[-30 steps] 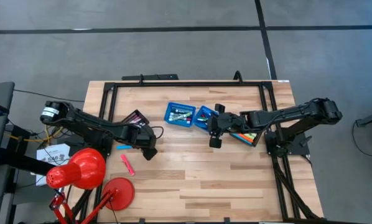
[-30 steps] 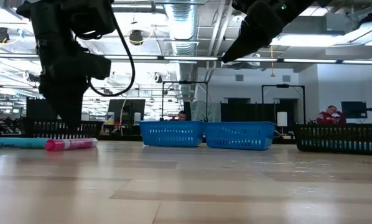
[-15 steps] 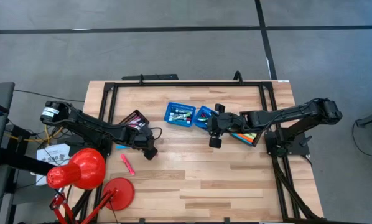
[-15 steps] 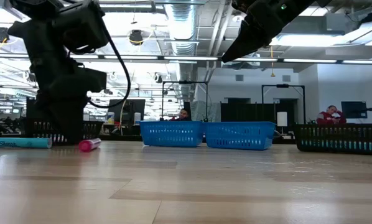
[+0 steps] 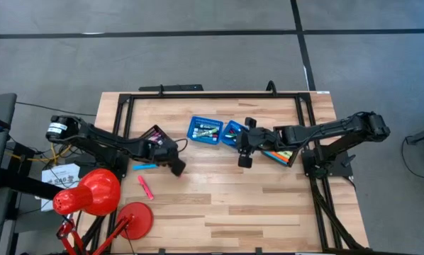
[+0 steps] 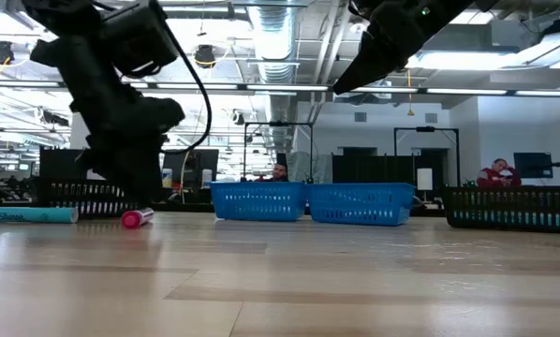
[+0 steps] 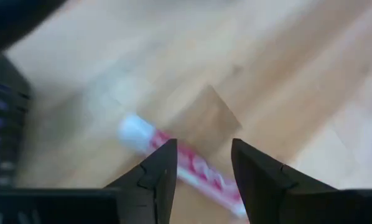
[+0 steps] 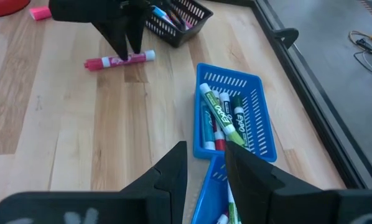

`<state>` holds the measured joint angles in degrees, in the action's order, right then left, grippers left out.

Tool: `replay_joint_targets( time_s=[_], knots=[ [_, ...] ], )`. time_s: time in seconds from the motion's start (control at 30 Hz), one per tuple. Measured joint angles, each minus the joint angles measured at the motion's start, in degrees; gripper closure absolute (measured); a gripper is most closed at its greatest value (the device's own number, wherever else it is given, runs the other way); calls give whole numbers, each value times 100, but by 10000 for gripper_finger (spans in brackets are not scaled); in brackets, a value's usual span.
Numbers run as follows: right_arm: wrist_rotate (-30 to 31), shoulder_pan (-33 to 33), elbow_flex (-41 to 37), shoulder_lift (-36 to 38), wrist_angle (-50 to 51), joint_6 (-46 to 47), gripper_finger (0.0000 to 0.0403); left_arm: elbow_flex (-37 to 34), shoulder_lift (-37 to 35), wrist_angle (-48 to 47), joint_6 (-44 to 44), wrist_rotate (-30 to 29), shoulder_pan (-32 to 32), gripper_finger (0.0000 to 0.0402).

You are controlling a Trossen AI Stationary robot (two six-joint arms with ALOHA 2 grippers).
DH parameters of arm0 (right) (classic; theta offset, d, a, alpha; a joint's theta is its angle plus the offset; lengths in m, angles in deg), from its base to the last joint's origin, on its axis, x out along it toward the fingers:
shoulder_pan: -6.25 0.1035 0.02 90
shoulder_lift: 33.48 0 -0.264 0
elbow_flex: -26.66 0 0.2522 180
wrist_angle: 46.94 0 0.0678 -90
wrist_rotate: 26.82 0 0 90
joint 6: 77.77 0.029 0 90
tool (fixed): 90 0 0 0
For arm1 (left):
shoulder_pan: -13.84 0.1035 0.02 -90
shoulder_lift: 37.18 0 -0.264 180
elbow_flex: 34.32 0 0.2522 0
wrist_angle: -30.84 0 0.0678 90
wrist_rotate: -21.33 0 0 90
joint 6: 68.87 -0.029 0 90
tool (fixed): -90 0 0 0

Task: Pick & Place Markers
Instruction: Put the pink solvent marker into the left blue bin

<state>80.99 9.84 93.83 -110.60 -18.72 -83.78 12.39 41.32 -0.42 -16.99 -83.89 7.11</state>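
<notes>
A pink marker with a white end lies flat on the wood, crossing under my left gripper as a pink marker. That gripper is open, fingers pointing down, with the marker slanting beneath them. The high view hides this marker under the gripper. A blue marker and another pink marker lie on the table to its left. Green and other markers lie in a blue basket. My right gripper is open and hovers near the baskets. My left gripper stands over the middle of the pink marker from above, its length slanting across the gap beneath the fingers. The marker rests flat on the table. Whether the fingertips touch it, I cannot tell.
Two blue baskets sit mid-table. A black tray of markers is left of them and another is under the right arm. A red lamp and its base stand at the near left. Bare wood lies toward the near edge.
The left gripper moved a little toward the table's right and far side and turned at the wrist. In the low view the pink marker, which lay crosswise, now shows end-on. The right arm kept still.
</notes>
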Motion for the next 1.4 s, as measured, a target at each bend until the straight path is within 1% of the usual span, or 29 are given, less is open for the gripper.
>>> replay_joint_targets(
  time_s=[0.1,0.27,0.4,0.53,0.6,0.7,0.77,0.83,0.93,1.03,1.1,1.17,1.23,1.3,1.4],
  knots=[
    [5,0,0,0,0,0,305,0,0,-2,4,-150,241,254],
    [2,0,0,0,0,-1,305,-172,0,101,8,-113,518,254],
    [2,0,0,0,2,0,305,-431,0,161,279,127,541,254],
    [2,4,0,0,4,0,305,-641,-24,399,329,65,430,255],
    [2,4,0,0,4,-1,305,-656,-22,416,256,28,398,263],
    [2,4,0,0,4,0,305,-667,-27,466,130,-14,376,291],
    [2,4,0,0,4,-1,305,-654,-76,455,-347,47,379,312],
    [2,4,0,0,3,-1,305,-589,-141,483,-959,326,372,326],
    [2,0,0,0,2,-6,305,-436,-330,546,-1952,564,366,329],
    [2,0,0,0,2,-38,305,-318,-526,553,-2753,841,302,317],
    [2,0,0,0,2,-42,305,-306,-651,560,-3342,1107,171,306],
    [2,0,0,0,2,-43,305,-326,-682,540,-3877,1236,-8,295],
    [2,0,0,0,3,-40,305,-395,-679,539,-4292,1252,-233,285],
    [2,0,0,0,3,-40,305,-473,-596,554,-4522,1257,-417,277],
    [0,2,0,0,4,-40,305,-606,-448,524,-4595,927,-539,270]
  ],
)
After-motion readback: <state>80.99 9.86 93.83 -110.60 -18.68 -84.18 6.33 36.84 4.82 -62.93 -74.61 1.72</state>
